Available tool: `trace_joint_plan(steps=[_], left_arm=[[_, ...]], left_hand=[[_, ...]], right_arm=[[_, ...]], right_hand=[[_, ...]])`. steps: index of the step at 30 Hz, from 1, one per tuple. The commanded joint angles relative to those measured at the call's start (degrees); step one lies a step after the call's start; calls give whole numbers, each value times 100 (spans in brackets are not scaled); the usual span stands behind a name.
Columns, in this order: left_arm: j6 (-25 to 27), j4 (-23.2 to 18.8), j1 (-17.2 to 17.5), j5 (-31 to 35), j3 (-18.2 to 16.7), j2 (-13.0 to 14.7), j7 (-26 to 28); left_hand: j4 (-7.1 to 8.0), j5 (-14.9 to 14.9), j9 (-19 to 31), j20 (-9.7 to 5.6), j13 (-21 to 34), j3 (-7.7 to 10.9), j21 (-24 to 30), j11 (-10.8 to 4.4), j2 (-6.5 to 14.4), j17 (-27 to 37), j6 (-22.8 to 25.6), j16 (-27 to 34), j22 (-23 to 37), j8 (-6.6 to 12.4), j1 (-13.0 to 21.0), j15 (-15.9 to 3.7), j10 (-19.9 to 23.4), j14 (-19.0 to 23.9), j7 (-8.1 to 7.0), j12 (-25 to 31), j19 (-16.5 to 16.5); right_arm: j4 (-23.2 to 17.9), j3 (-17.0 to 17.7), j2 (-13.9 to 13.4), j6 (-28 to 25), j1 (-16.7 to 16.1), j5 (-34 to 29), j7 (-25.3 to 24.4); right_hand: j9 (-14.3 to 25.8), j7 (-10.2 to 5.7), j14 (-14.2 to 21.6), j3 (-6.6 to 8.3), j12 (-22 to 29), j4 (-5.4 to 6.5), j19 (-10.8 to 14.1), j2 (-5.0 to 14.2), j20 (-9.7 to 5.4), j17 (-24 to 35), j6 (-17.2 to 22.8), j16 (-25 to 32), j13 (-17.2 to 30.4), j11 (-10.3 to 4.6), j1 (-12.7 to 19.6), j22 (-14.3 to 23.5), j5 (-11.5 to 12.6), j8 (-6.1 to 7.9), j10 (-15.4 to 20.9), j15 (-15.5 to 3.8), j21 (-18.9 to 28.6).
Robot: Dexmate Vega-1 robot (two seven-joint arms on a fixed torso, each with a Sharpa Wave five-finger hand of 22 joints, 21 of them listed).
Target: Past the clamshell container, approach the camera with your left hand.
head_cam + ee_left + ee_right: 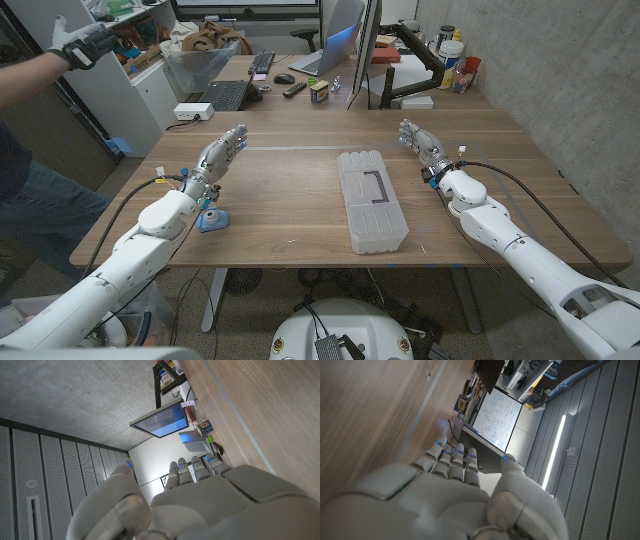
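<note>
A translucent grey clamshell container (371,200) lies closed at the table's middle, long side running away from me. A small blue camera (211,219) sits near the table's left front, right beside my left forearm. My left hand (222,155) hovers farther back than the camera and left of the container, fingers stretched out and apart, holding nothing. The left wrist view shows the palm of the left hand (200,505) with its fingers straight. My right hand (420,138) stands open at the right of the container, and the right wrist view also shows this hand (445,495) holding nothing.
At the table's back stand a keyboard (225,94), a mouse (285,78), a small box (320,92), a monitor (362,50) and cups (458,70). A white power brick (193,112) lies back left. A person's gloved hand (80,42) reaches in at the far left.
</note>
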Motion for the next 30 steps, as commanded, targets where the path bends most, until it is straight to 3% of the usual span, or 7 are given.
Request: trace_joint_plan(steps=[1, 30], left_arm=[[-44, -159, 212, 5, -141, 106, 31], [216, -743, 907, 366, -686, 720, 346]], left_hand=[[-17, -16, 17, 54, 22, 8, 39, -19, -4, 17, 33, 39, 15, 32, 59, -5, 40, 26, 3, 17, -24], [-53, -63, 20, 91, 24, 5, 39, -35, -8, 24, 42, 38, 19, 26, 103, -1, 42, 37, -6, 13, -37]], right_arm=[[69, -32, 20, 51, 64, -52, 46], [303, -61, 92, 73, 249, -74, 116]], right_hand=[[22, -14, 52, 4, 2, -13, 60, 15, -59, 24, 13, -6, 18, -12, 24, 28, 27, -1, 53, 15, -17], [23, -22, 68, 3, 0, -25, 83, 23, -57, 23, 23, -9, 18, -6, 26, 29, 27, -1, 68, 9, -72]])
